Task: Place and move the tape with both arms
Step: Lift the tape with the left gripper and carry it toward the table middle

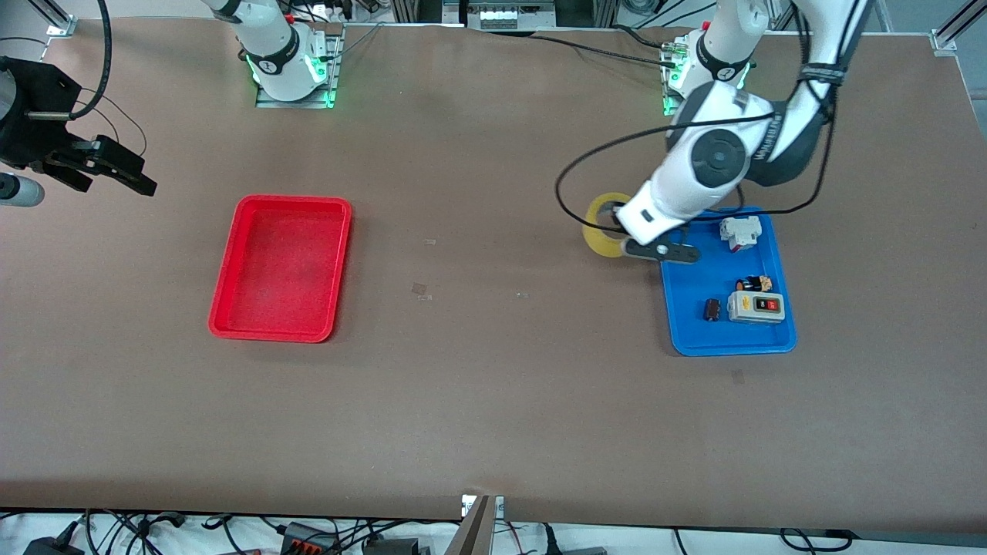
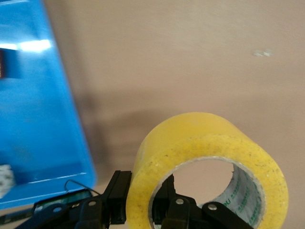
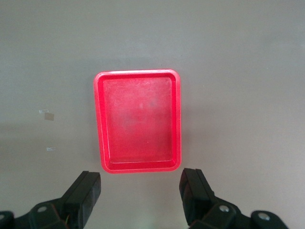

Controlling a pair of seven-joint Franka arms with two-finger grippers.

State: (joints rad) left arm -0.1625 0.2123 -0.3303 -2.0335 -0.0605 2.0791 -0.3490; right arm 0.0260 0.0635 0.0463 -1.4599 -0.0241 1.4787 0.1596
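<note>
The left arm bends down from its base, its black two-finger left gripper point(image 1: 617, 231) clamped on the wall of the ring-shaped translucent yellow tape roll point(image 1: 601, 225), one finger point(image 2: 178, 210) inside the hole and one outside. The roll hangs over bare brown table point(image 1: 493, 385) just beside the blue plastic tray point(image 1: 694, 327). Only the left wrist view shows this pinch clearly. The right gripper point(image 3: 140, 193) waits high at the right arm's end, fingers spread wide and empty, over table near the empty red rectangular tray point(image 1: 281, 266). The blue tray holds a grey switch box point(image 1: 756, 306) and a white part point(image 1: 740, 232).
</note>
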